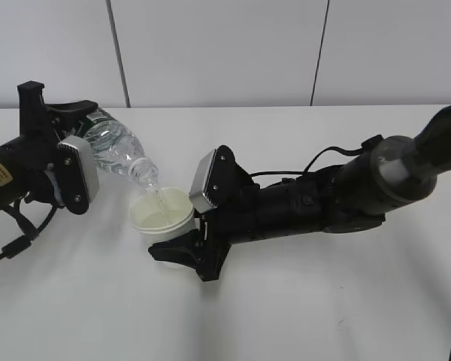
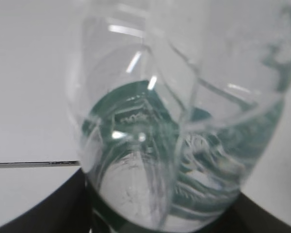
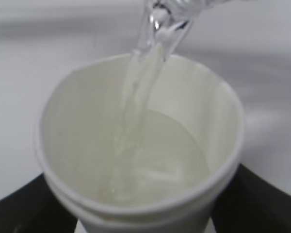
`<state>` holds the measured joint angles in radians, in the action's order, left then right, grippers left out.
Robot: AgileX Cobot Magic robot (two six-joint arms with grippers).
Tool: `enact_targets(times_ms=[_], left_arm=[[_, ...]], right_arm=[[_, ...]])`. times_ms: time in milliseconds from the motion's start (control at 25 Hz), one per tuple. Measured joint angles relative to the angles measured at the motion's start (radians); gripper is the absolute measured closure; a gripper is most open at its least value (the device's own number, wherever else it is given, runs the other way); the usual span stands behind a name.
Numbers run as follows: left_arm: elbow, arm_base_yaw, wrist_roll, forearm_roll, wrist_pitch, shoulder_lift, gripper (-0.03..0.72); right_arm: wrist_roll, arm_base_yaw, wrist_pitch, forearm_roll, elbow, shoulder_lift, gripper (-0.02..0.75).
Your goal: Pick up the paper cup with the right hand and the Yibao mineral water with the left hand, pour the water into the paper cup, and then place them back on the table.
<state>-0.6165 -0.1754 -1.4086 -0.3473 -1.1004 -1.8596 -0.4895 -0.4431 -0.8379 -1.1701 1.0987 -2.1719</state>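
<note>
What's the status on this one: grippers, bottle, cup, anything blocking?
Left hand shut on Yibao mineral water, tilted mouth-down. Right hand shut on paper cup, upright. Water streaming into cup, partly filled. Nothing in the way.

Setting: you are looking at a robot test bench or lab. Evidence, itemised:
- Table (image 1: 346,301): wide, plain white, running from edge to edge of the exterior view.
- Wall panels (image 1: 210,53): pale grey, split by dark vertical seams, meeting the table's far edge.
- Two black robot arms (image 1: 338,195) with cabling working over the table.
- No domestic or shop fittings visible to you.
</note>
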Motion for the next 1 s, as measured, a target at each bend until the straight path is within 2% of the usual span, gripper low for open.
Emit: enact_targets(times_ms=[560, 720, 1000], left_arm=[[0.0, 0.0, -0.001, 0.0, -0.007, 0.001, 0.311], [0.0, 0.0, 0.0, 0.0, -0.008, 0.001, 0.311], [0.0, 0.0, 0.07, 0.003, -0.012, 0.0, 0.311]], right_arm=[[0.0, 0.0, 0.002, 0.002, 0.0, 0.0, 0.181], [0.002, 0.0, -0.01, 0.035, 0.0, 0.0, 0.181], [0.004, 0.0, -0.042, 0.046, 0.0, 0.0, 0.181]])
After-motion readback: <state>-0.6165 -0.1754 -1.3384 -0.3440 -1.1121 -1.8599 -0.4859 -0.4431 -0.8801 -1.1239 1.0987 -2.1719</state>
